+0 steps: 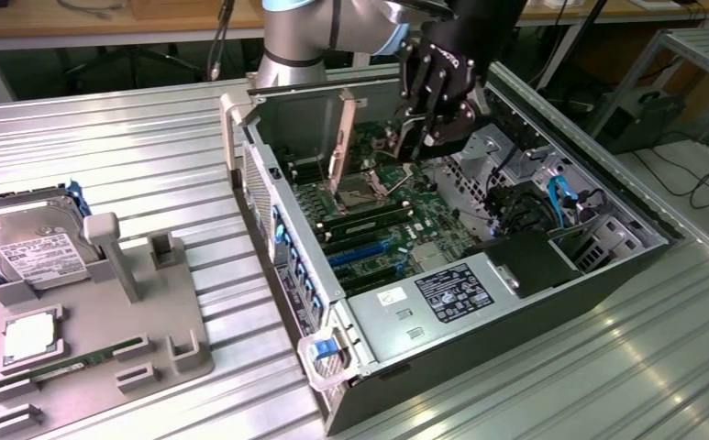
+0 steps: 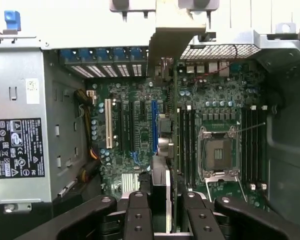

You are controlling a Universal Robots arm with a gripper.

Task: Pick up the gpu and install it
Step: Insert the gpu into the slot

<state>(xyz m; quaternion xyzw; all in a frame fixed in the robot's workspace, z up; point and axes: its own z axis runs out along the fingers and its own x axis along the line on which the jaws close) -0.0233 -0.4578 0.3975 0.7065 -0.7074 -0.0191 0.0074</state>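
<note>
Gripper clamps the gpu edge-on above the motherboard — keep it upright; line it with 1 slot.

Open computer case, top side clear; inside, motherboard crowded by upright gpu, memory sticks, power supply.

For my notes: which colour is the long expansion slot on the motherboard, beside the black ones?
Blue. The slot shows best in the wrist view, on the green motherboard.
</note>
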